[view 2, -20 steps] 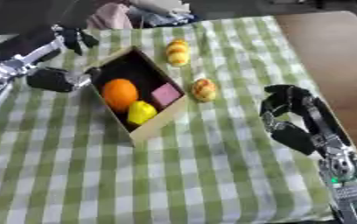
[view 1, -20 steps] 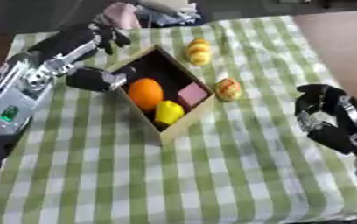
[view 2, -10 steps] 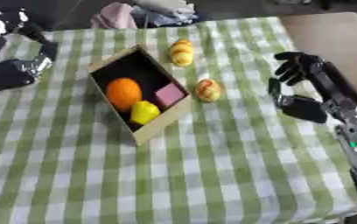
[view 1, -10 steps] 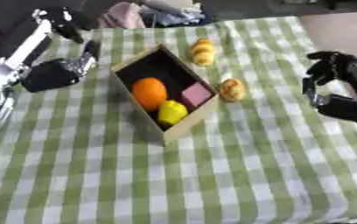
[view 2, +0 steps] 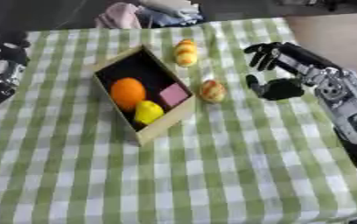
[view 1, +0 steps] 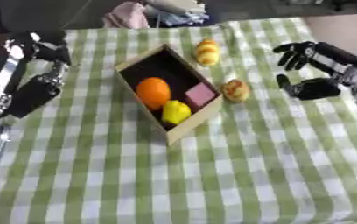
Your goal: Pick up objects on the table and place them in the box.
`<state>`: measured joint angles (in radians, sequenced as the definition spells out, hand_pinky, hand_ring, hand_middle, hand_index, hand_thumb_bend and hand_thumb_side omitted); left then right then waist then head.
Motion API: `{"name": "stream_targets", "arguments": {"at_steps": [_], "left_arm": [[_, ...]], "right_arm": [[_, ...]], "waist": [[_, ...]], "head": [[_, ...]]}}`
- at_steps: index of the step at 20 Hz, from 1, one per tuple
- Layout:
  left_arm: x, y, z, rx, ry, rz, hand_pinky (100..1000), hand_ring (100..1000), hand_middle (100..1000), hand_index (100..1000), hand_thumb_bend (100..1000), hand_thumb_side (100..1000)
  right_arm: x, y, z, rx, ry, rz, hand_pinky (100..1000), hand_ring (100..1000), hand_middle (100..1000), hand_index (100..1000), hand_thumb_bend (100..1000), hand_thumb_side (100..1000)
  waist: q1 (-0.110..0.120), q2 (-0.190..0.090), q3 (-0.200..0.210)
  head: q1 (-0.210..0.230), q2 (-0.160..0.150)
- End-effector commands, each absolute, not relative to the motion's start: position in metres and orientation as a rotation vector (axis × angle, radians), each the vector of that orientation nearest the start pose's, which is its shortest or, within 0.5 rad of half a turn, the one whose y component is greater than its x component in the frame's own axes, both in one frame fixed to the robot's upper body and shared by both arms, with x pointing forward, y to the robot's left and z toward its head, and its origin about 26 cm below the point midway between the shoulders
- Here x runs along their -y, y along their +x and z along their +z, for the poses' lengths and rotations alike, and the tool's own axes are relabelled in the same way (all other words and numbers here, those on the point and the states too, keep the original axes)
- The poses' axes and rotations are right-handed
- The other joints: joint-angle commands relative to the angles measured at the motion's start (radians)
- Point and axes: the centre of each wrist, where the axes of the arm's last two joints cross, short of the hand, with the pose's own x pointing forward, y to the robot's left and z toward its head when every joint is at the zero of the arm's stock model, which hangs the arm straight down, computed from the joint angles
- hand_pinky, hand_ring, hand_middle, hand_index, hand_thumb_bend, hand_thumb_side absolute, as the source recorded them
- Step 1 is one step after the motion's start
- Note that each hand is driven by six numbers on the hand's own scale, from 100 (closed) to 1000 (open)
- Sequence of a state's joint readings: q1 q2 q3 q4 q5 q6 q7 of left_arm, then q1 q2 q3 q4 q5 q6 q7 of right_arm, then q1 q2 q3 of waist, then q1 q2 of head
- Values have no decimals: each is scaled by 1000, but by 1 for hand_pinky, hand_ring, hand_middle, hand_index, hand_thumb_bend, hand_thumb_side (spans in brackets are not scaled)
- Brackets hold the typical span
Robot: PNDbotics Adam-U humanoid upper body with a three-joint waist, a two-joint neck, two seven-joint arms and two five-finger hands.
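The right hand (view 2: 277, 72) is in the upper right of the frame. Its fingers are spread and a little bent, its thumb stands apart below them, and it holds nothing. It hovers near the round orange-and-yellow fruit (view 2: 212, 90), which lies on the worktop (view 2: 212, 175) just beside the right wall of the box (view 2: 162, 127), in the middle of the frame. Here is the first risk, I think: the fruit is so close to the wall that a finger which goes down on the box side may hit the wall, push the box aside or tip it. The fruit is round, so a touch from one side only may roll it away over the checked cloth.

A second, longer yellow-orange object (view 2: 184, 52) lies further up, near the top corner of the box; a reach towards it may brush the round fruit.

Inside the box there are already an orange (view 2: 128, 93), a pink block (view 2: 174, 94) and a yellow fruit (view 2: 148, 112). Little free floor remains, mostly at the upper end, so a fruit released from high may bounce out.

The left hand (view 1: 47, 52) is at the upper left edge, fingers curled and empty, well apart from the box.
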<state>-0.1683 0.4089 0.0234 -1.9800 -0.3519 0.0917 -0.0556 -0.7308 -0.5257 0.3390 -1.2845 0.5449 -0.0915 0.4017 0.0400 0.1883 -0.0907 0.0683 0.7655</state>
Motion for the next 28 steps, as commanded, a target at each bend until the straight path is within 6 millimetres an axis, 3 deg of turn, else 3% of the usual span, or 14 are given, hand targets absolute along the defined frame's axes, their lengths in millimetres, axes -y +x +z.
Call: {"name": "stream_targets", "arguments": {"at_steps": [1, 8, 28], "left_arm": [[-293, 283, 172, 1984, 635, -588, 721, 618, 675, 815, 100, 699], [-293, 280, 160, 1951, 638, -523, 721, 617, 674, 816, 100, 711], [-286, 277, 150, 1926, 606, -500, 723, 613, 672, 820, 100, 734]], "right_arm": [[254, 436, 173, 1486, -623, 1575, 730, 705, 698, 938, 100, 289], [250, 451, 162, 1432, -662, 1619, 736, 709, 703, 935, 100, 345], [229, 465, 144, 1441, -650, 1643, 726, 701, 690, 905, 100, 293]], "waist": [[-15, -21, 8], [-12, -22, 25], [-2, -23, 33]], "head": [[-9, 5], [-17, 5], [-29, 5]]}}
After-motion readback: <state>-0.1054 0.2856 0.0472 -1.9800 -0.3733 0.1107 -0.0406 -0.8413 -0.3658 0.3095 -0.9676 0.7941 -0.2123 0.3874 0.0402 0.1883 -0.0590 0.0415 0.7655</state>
